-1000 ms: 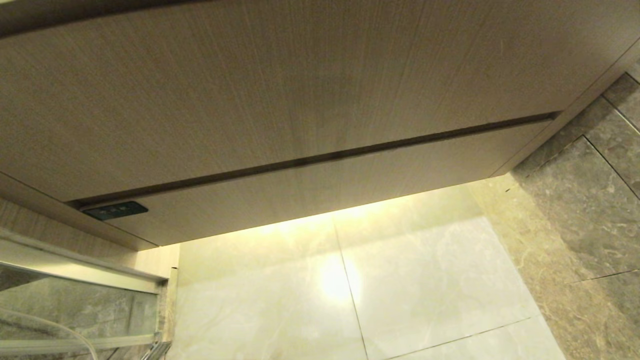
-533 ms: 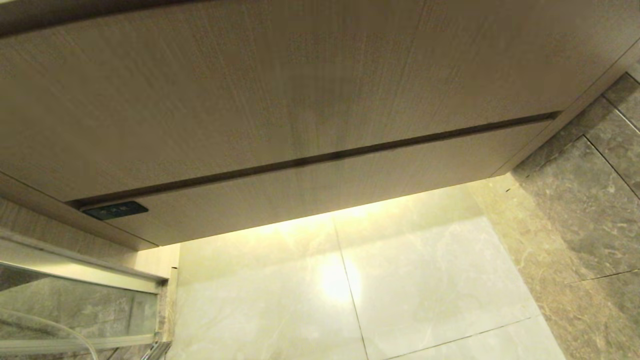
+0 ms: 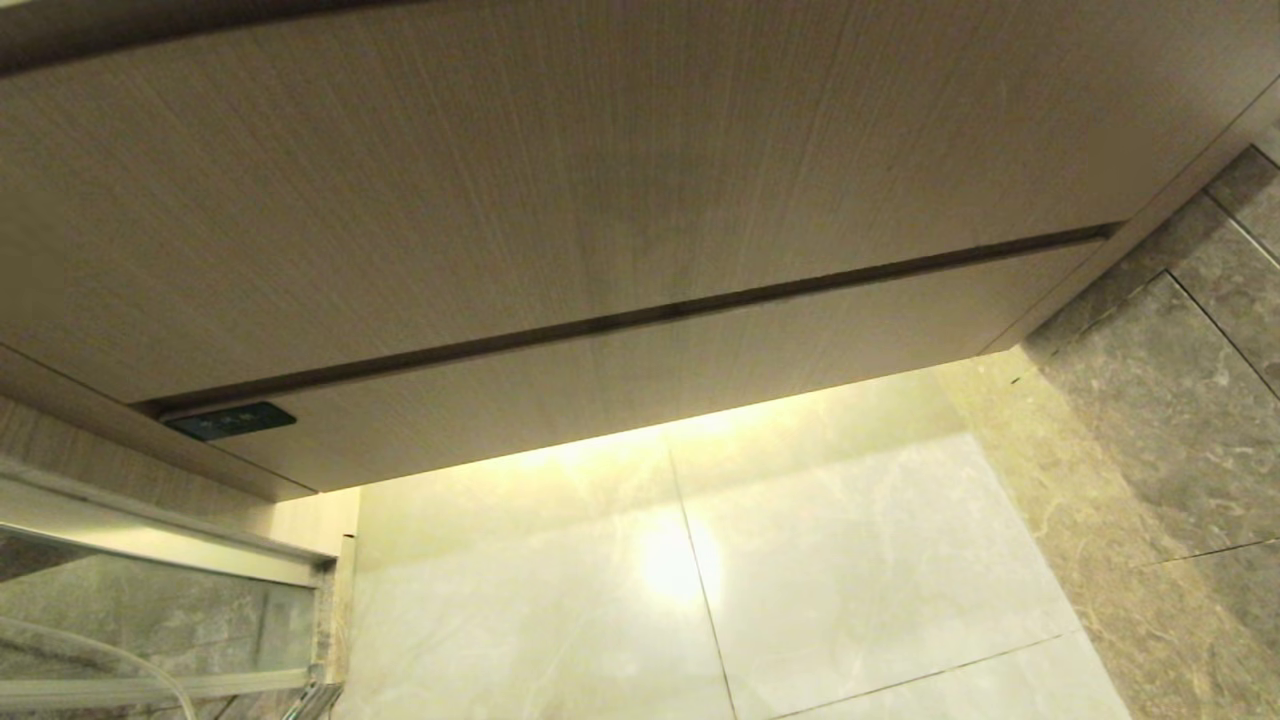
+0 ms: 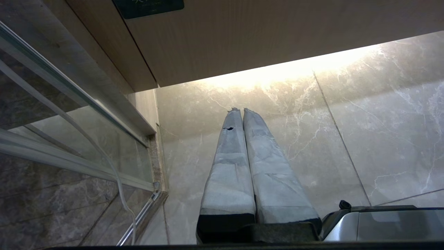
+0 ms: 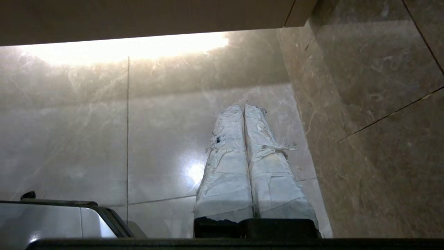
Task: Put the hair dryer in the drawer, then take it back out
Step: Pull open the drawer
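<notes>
In the head view, the wooden cabinet front (image 3: 560, 190) fills the upper two-thirds of the frame, with a dark seam running from lower left to right and a narrower drawer front (image 3: 640, 390) beneath it, fully closed. A small dark label (image 3: 230, 421) sits at the left end of that seam. Pale floor tiles (image 3: 860, 560) occupy the lower middle. No arm and no hair dryer appear here.

In the left wrist view, the left gripper (image 4: 242, 110) stands at frame centre, its taped fingers pressed together and holding nothing, tips toward the lit strip of floor under the cabinet. A glass panel (image 4: 69, 146) fills the left side.

In the right wrist view, the right gripper (image 5: 244, 106) likewise sits at centre, fingers together and empty, above glossy tile, with darker stone (image 5: 374, 121) at the right.

The hair dryer is in no view, so its direction, long axis and nearer arm cannot be told. The shut drawer would need opening first.
</notes>
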